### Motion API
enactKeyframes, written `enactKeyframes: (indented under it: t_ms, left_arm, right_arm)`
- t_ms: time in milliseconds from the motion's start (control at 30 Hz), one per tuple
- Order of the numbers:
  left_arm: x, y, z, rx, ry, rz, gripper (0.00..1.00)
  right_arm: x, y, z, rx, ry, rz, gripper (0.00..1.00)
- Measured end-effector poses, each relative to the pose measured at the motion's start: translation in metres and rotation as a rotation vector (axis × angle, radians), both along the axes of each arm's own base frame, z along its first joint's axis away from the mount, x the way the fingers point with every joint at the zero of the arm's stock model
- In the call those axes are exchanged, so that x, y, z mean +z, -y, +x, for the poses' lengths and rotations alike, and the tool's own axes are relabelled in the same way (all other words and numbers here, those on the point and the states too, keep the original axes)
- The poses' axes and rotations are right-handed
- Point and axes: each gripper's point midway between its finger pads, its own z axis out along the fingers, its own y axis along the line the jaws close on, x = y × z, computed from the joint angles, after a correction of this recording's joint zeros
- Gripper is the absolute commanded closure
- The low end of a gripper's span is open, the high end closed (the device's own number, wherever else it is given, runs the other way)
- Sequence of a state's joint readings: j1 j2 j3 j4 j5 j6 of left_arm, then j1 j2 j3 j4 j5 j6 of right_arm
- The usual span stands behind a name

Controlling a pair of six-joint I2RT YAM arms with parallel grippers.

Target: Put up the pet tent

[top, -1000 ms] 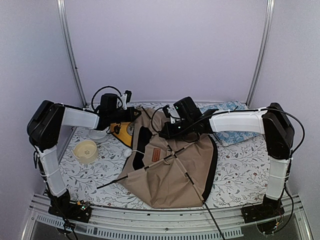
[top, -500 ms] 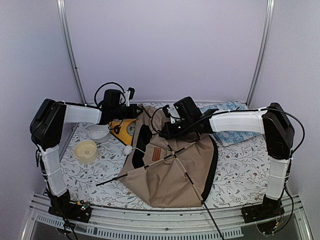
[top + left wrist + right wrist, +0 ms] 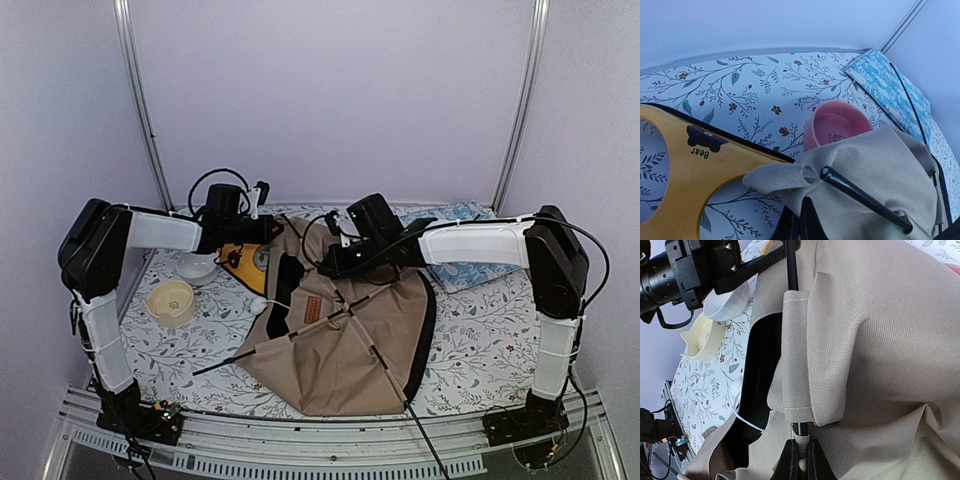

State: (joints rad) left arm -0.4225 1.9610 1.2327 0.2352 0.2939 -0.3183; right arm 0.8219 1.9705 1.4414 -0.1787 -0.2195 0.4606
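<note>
Tan canvas pet tent (image 3: 340,335) risks shedding its thin black pole (image 3: 799,429) if the arms pull unevenly. The left gripper (image 3: 801,216) pinches a fabric corner and the right gripper (image 3: 800,449) pinches the pole. It lies slumped and wrinkled mid-table, poles crossed, one corner over the yellow plastic double-bowl feeder (image 3: 685,165).

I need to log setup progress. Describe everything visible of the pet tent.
The pet tent is tan canvas with black inner trim, a brown label patch and thin black poles crossing over it. It lies collapsed and crumpled on the flowered table, one corner over the yellow feeder. The left gripper pinches that corner; the right gripper clamps a pole.
</note>
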Motion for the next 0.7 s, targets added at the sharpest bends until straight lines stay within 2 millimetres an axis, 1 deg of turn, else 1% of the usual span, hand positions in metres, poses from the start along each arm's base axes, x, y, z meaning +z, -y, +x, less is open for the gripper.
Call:
enactKeyframes:
  t_ms: [233, 467, 567, 700]
  left_arm:
    - [0.016, -0.001, -0.003, -0.026, 0.071, 0.021, 1.00]
    - [0.022, 0.001, -0.005, -0.060, 0.125, 0.066, 1.00]
    - [0.021, 0.001, -0.006, -0.081, 0.160, 0.125, 1.00]
    - [0.017, 0.001, -0.010, -0.113, 0.219, 0.251, 1.00]
  right_arm:
    - [-0.002, -0.001, -0.002, 0.012, -0.010, 0.004, 1.00]
    - [-0.003, -0.003, -0.003, 0.017, -0.015, 0.005, 1.00]
    - [-0.003, -0.002, -0.003, 0.017, -0.017, 0.003, 1.00]
    - [-0.006, -0.001, -0.004, 0.020, -0.021, -0.008, 1.00]
